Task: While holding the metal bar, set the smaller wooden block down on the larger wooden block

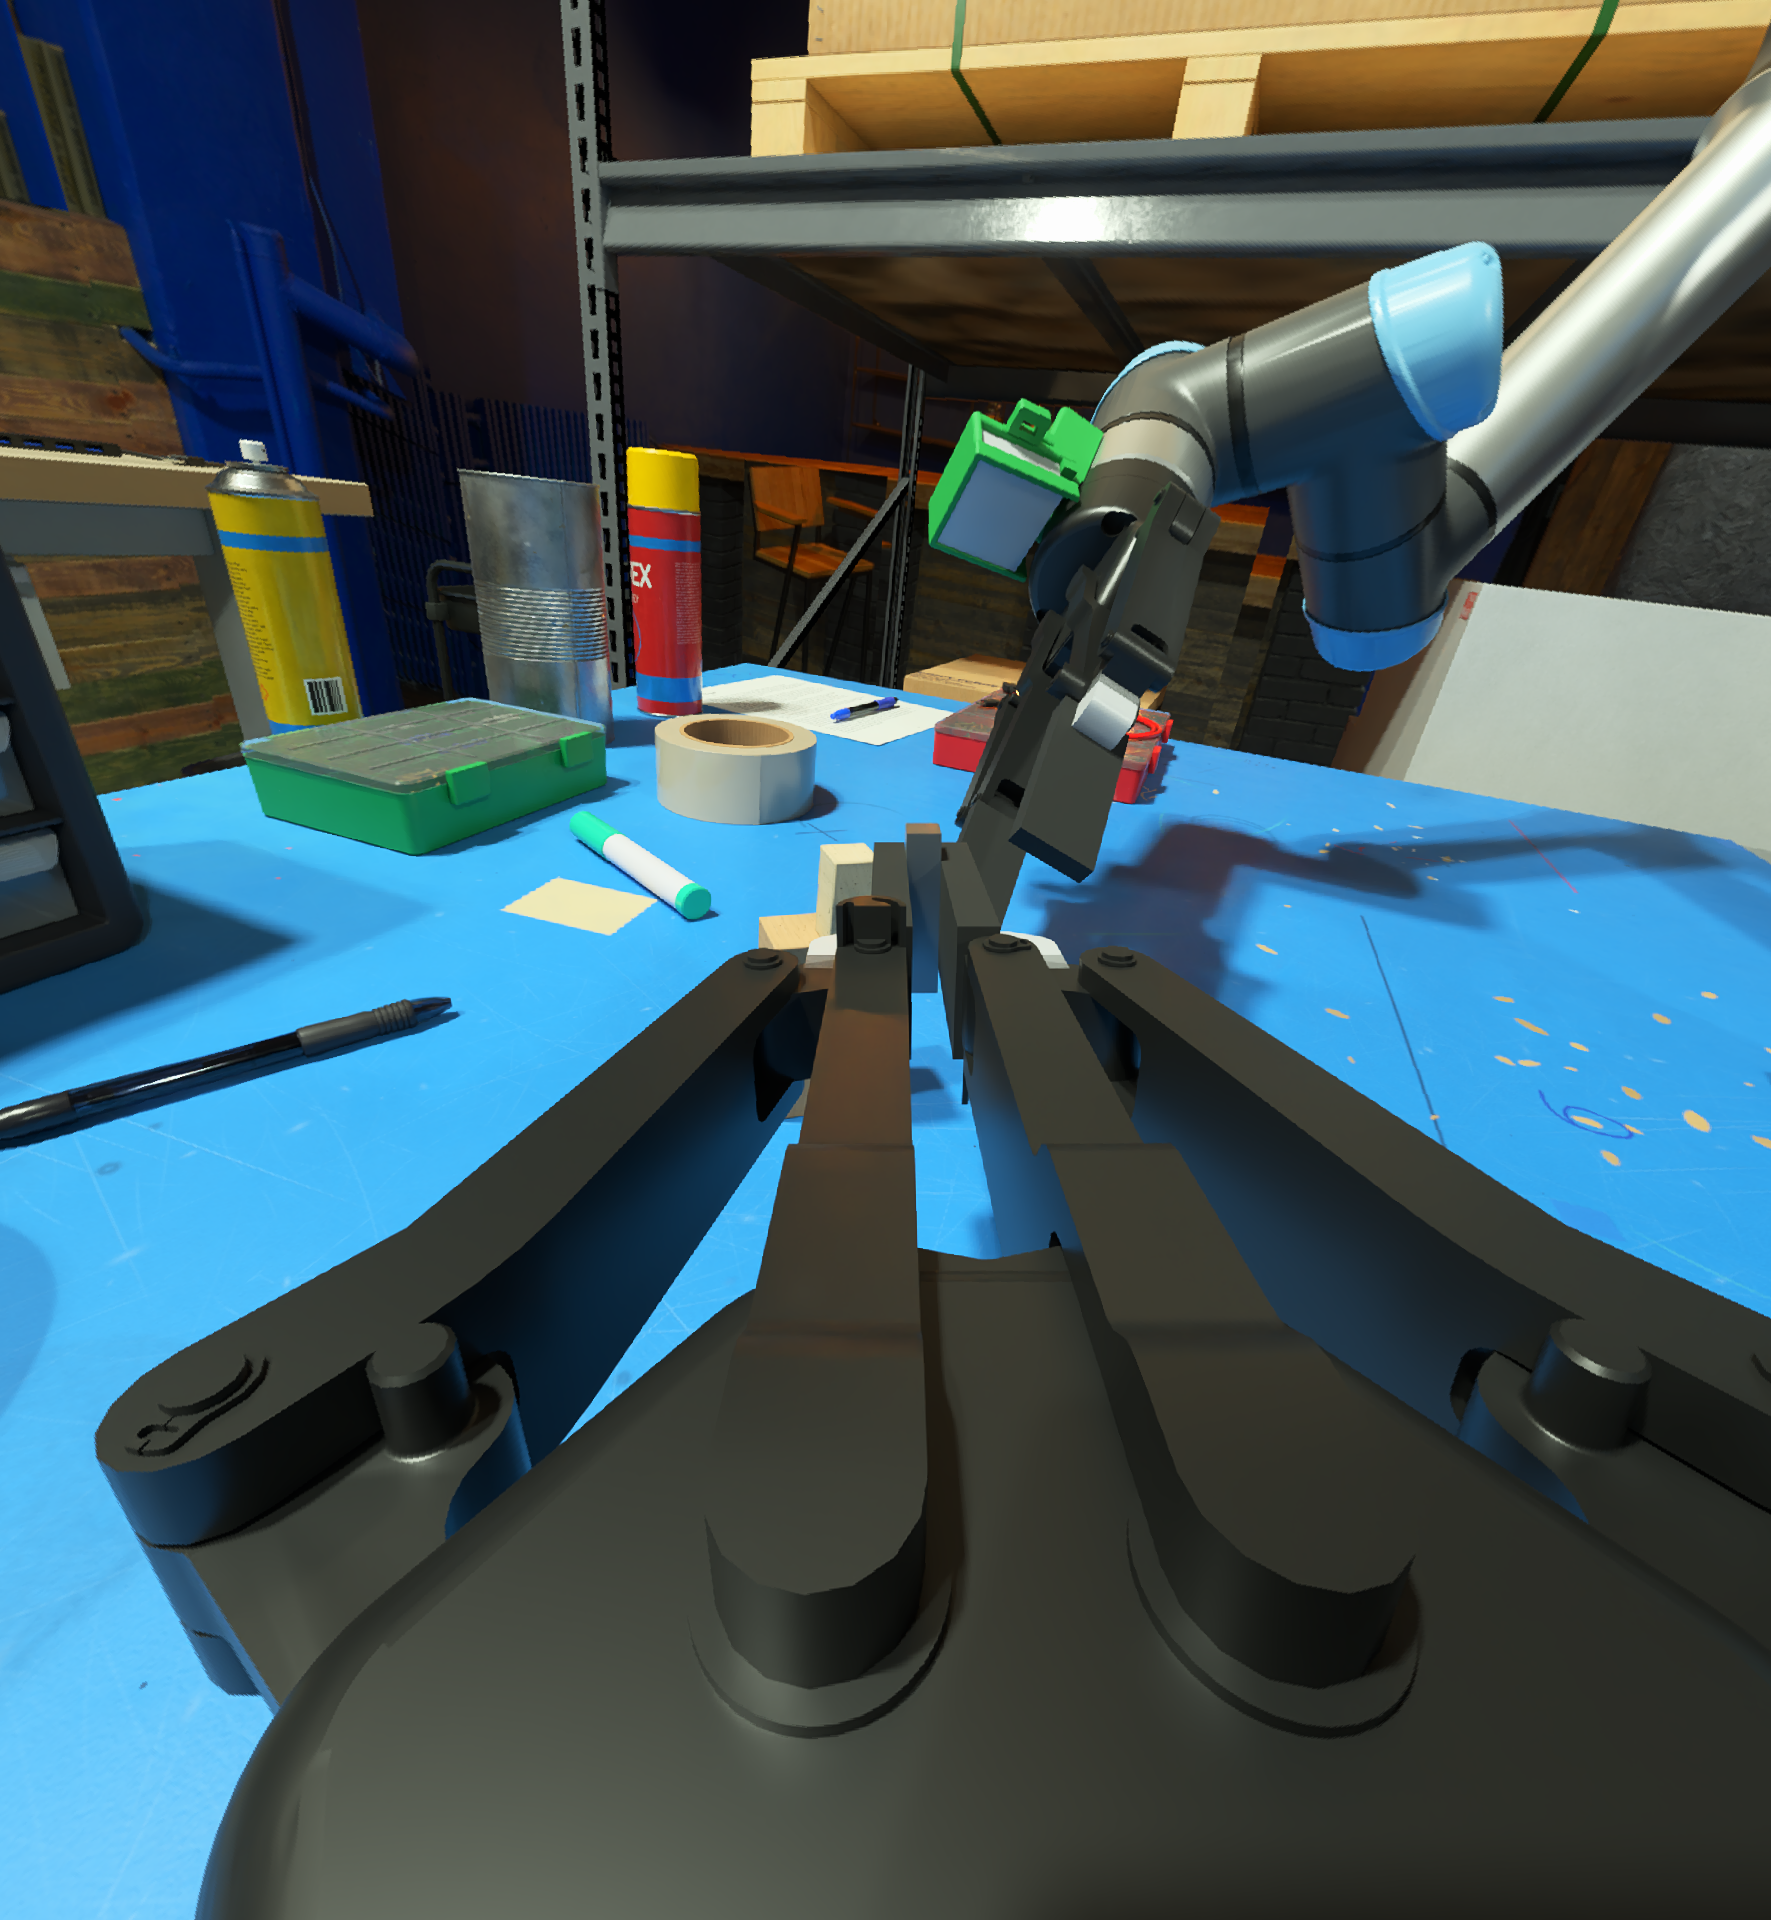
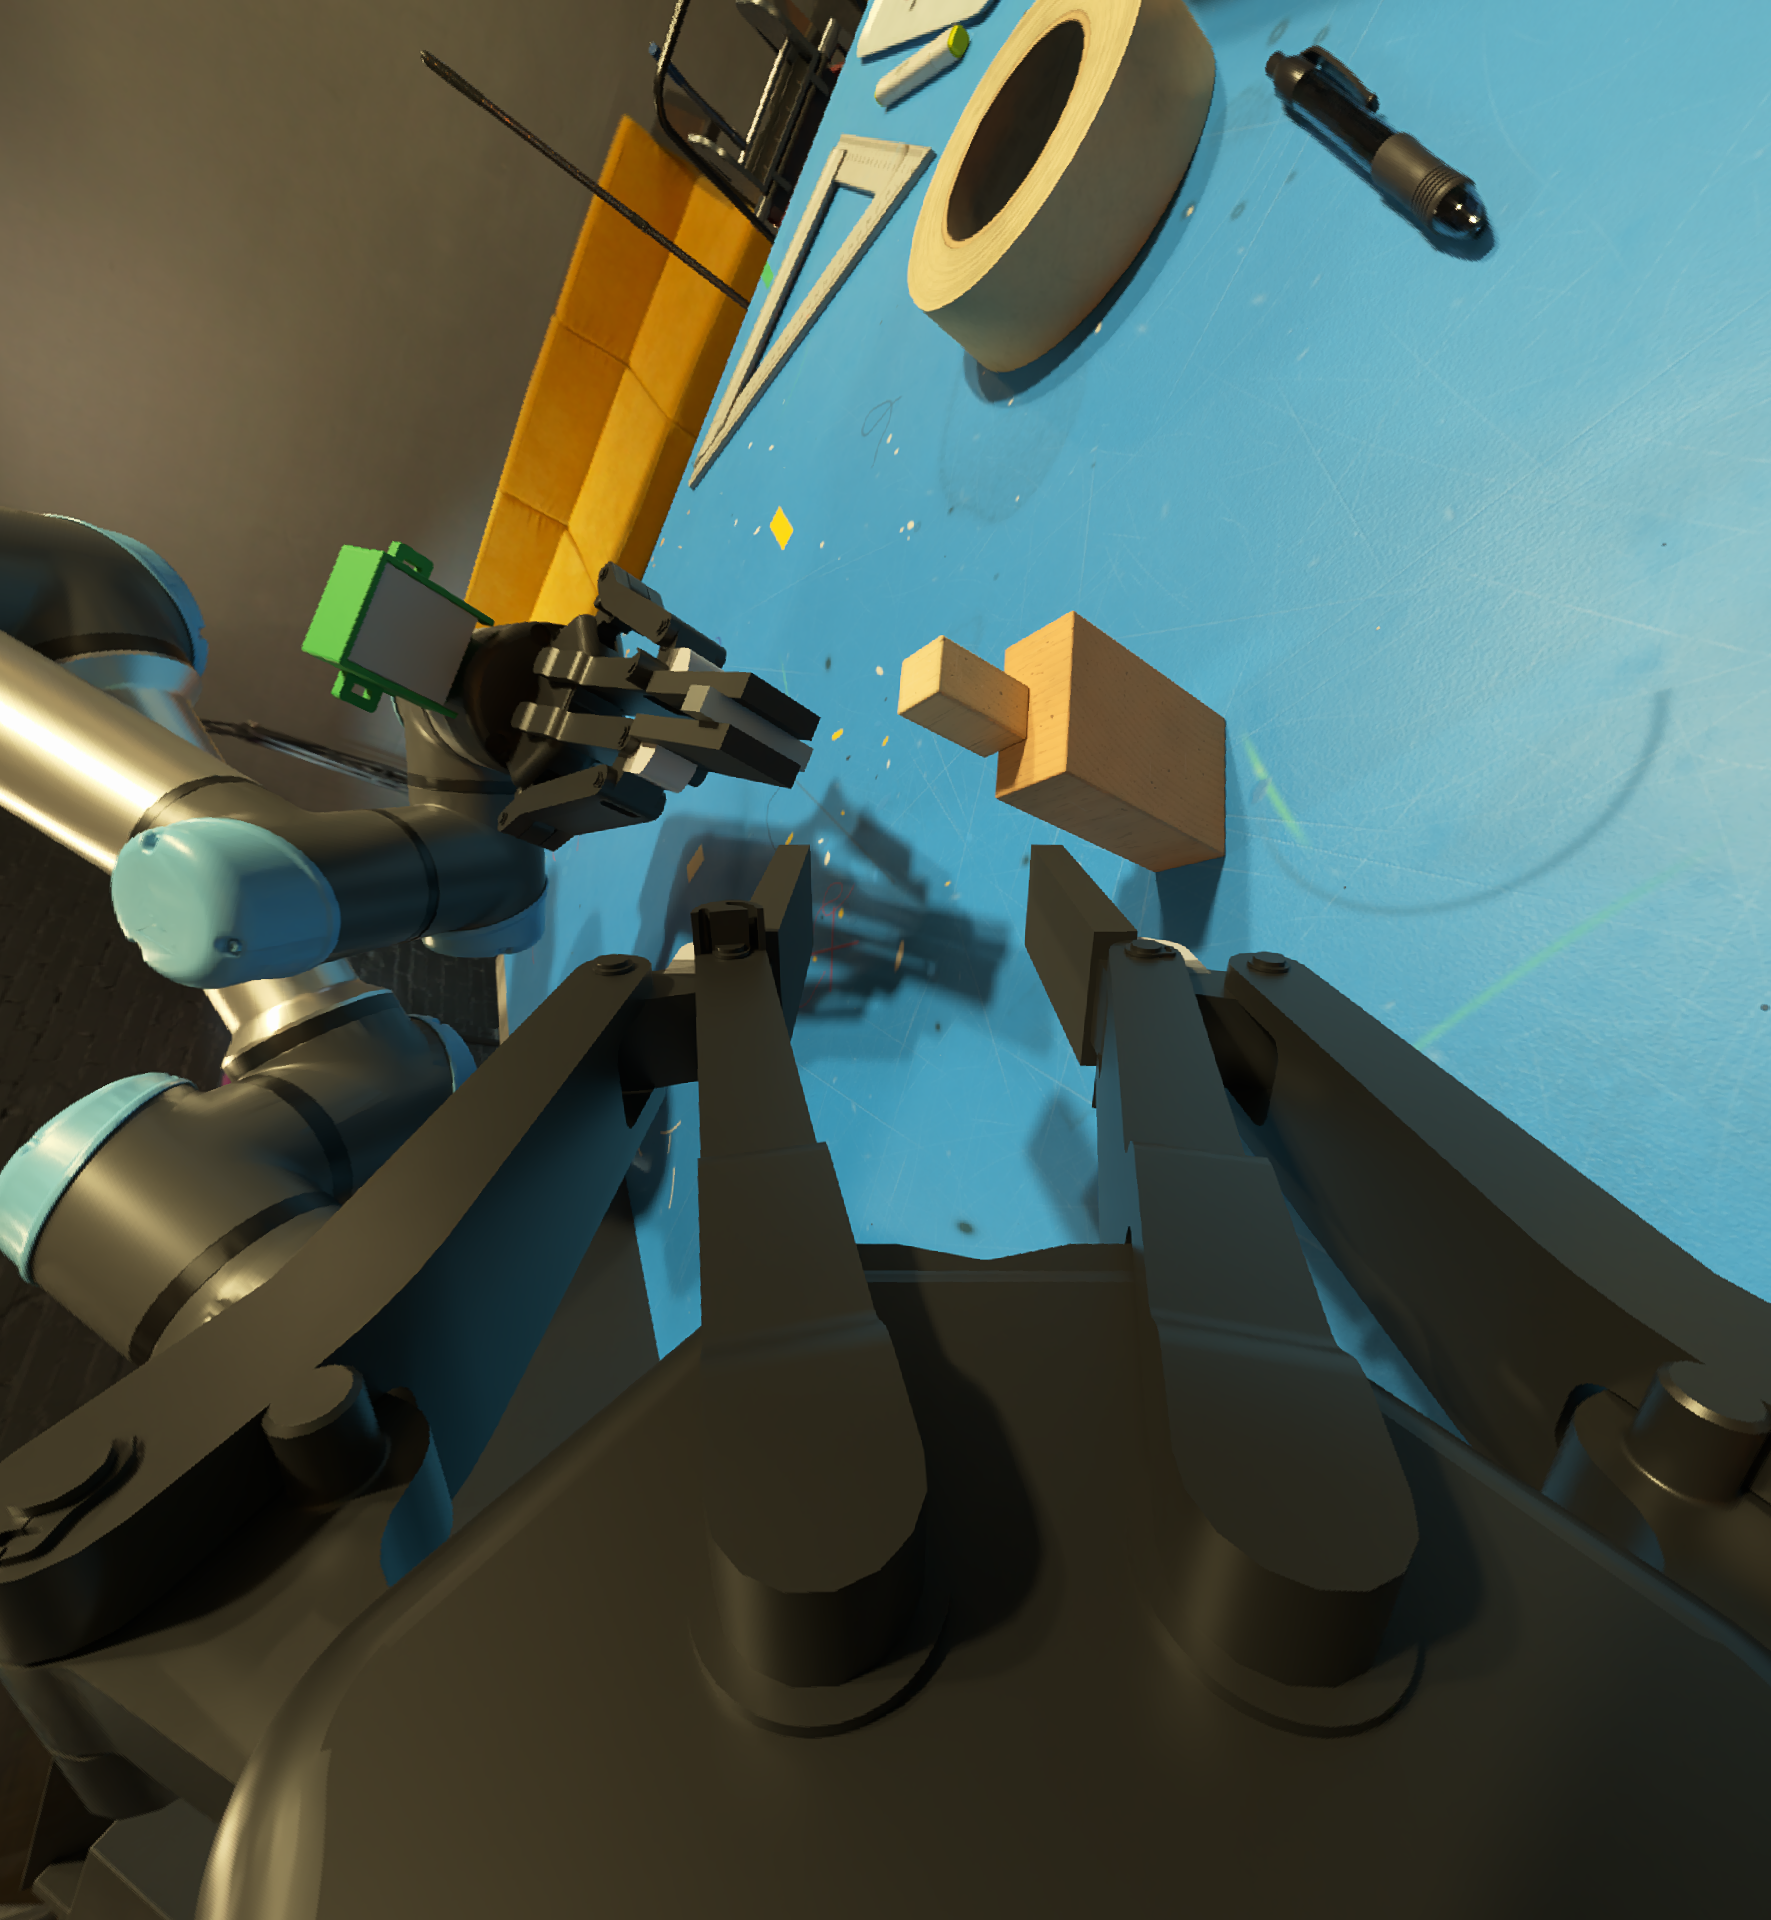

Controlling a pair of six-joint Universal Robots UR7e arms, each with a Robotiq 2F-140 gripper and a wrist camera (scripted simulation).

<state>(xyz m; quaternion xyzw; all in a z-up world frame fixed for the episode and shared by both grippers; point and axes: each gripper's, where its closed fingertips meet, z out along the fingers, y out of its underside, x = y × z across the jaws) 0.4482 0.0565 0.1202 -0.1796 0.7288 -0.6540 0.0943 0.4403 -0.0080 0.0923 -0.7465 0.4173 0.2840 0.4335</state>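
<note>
While the left arm reaches low and nearly level over the blue table (image 1: 289, 1039), its left gripper (image 1: 925, 904) has its fingers drawn close together on a thin grey metal bar (image 1: 925, 914), which stands on edge in the narrow gap between the pads; in the right wrist view the same gripper (image 2: 756, 732) shows the bar (image 2: 746, 717) as a pale strip pinched between the dark pads, held above the table. Farther left on the table lie a black pen (image 1: 195, 1070), a green parts case (image 1: 424, 769), a teal-capped marker (image 1: 642, 864) and a roll of tape (image 1: 735, 767), with two spray cans (image 1: 283, 592) and a tin can (image 1: 538, 592) behind. Just past the left fingertips, partly hidden by them, sit the wooden blocks: the smaller wooden block (image 1: 845, 868) rests on the larger wooden block (image 1: 787, 928), seen in full from the right wrist, where the smaller wooden block (image 2: 962, 694) lies against the top face of the larger wooden block (image 2: 1120, 743), overhanging one edge. To the right, the right arm comes down from high, bent at the elbow and wrist, so that the right gripper (image 1: 1042, 842) tilts steeply toward the blocks. Its own view shows the right gripper (image 2: 917, 904) with its jaws spread well apart and nothing between them, poised near the blocks but clear of them.
</note>
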